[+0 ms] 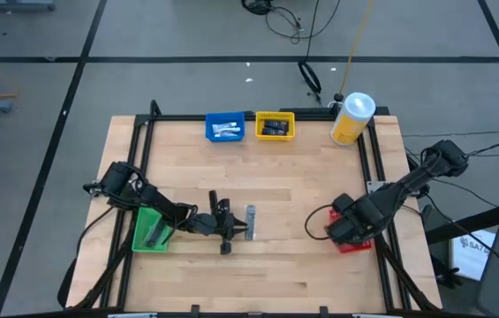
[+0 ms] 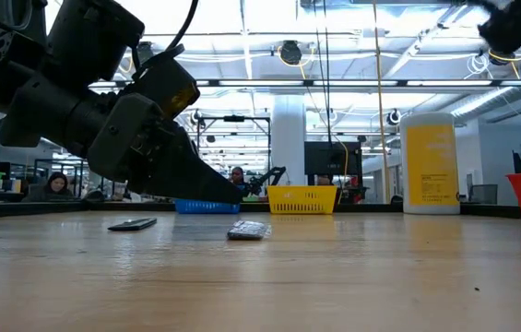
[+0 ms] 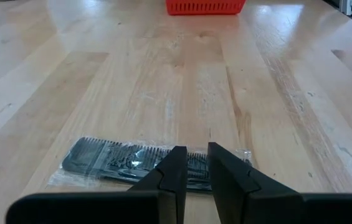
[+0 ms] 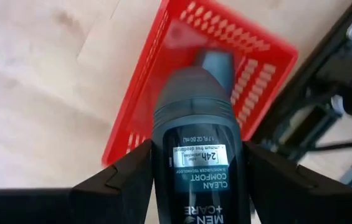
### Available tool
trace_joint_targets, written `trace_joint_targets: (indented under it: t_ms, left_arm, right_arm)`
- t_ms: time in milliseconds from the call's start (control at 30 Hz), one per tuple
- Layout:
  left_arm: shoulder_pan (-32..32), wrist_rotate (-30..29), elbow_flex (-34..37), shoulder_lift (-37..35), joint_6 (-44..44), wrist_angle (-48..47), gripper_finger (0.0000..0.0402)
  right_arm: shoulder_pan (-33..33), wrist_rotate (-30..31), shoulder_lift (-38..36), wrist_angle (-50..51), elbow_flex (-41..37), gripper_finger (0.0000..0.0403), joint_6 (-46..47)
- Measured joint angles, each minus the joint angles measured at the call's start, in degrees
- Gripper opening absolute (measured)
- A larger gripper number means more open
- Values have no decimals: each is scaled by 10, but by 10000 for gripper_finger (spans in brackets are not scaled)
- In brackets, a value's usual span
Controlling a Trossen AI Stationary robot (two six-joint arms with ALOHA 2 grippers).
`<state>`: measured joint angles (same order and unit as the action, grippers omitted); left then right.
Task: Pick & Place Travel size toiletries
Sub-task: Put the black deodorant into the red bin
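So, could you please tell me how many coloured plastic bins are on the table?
4: the blue plastic bin and yellow plastic bin sit together at the far edge, the green plastic bin lies under the left arm, and the red plastic bin is mostly hidden beneath the right arm.

The dark deodorant bottle [image 4: 197, 149] in the right wrist view carries the only clear print, seen upside down; its white label reads "24h" above small lines too fine to make out; beneath that stand "CLEAN COMFORT" and "MEN +CARE" in pale letters; a volume line reads roughly "1.7 FL OZ 50 mL", though that is uncertain; the yellow canister [image 2: 431, 164] in the low view bears print too small to read.
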<state>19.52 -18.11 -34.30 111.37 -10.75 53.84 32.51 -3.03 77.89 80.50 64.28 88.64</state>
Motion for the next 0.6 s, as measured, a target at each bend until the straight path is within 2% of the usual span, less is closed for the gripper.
trace_joint_targets:
  t_ms: [267,433,600]
  left_arm:
    - [-3,0,0,0,1,3,63]
    - [-4,0,0,0,1,3,63]
    - [-4,0,0,0,1,3,63]
  right_arm:
    - [-22,3,0,-142,-106,212,-17]
    - [-26,17,0,-163,-145,212,-18]
    - [-26,45,-1,-165,-150,223,-30]
